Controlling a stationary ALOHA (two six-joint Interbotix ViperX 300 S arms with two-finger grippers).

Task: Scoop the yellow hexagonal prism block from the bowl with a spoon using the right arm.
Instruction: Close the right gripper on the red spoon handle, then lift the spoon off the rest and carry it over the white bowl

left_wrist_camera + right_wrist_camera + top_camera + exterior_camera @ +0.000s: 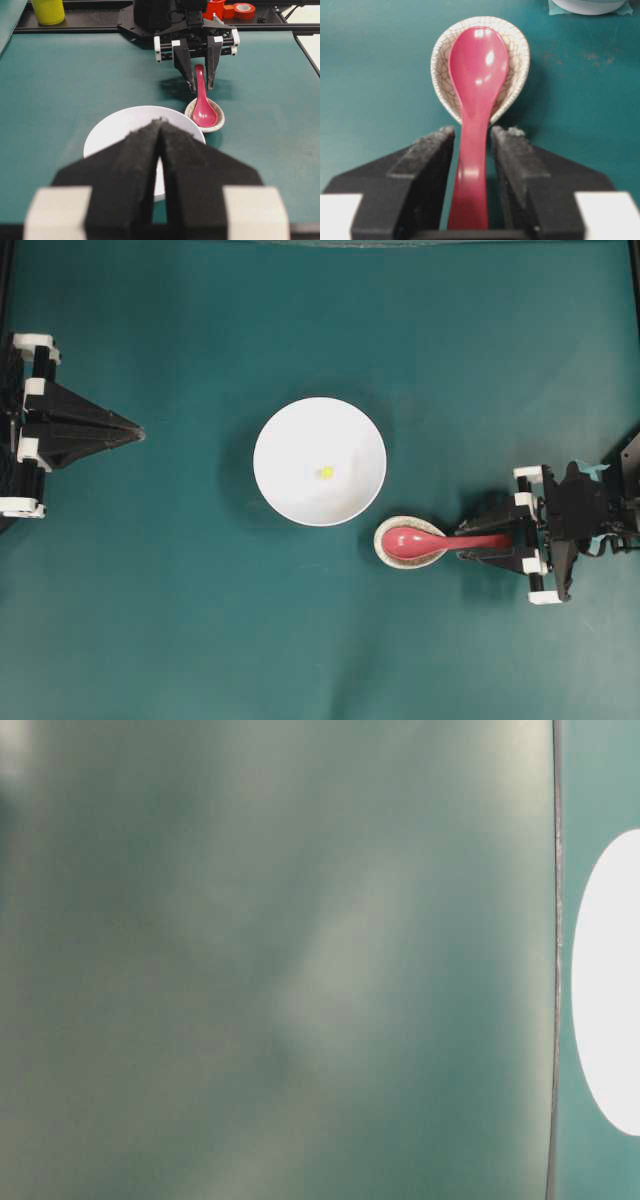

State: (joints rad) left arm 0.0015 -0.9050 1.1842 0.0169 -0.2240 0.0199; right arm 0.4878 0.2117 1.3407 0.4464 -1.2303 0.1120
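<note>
The yellow block (pixel 327 472) sits inside the white bowl (pixel 290 430), a little right of its middle in your overhead view, nothing touching it. The bowl rests on the green tabletop (pixel 180 620) near the centre. In the table-level view only a blurred white edge of the bowl (pixel 610 990) shows at the right; the rest is out-of-focus green.

Just beside the bowl, toward the lower right overhead, you have the red spoon (pixel 420 541). Its scoop lies in a small speckled oval spoon rest (pixel 384 548), and its handle runs out to the right, toward the right gripper (pixel 490 542).

From the right wrist view, the spoon (pixel 475 100) handle passes between the two black fingers (pixel 427 165). The jaws stand on either side of the handle with a thin gap showing on each side; you cannot tell for sure whether they are pinching it yet. The spoon rest (pixel 517 55) cradles the scoop, crackle-glazed rim visible around it.

The left gripper (pixel 135 430) is well apart at the left edge of the tabletop, its jaws pressed together to a point, holding nothing. Its wrist view looks over those joined fingers (pixel 130 165) at the bowl (pixel 115 130), spoon (pixel 204 107), spoon rest (pixel 220 120) and right gripper (pixel 200 86) beyond.

At the far edge in that view: a yellow cup (pixel 48 11) and a red tape roll (pixel 244 10).
</note>
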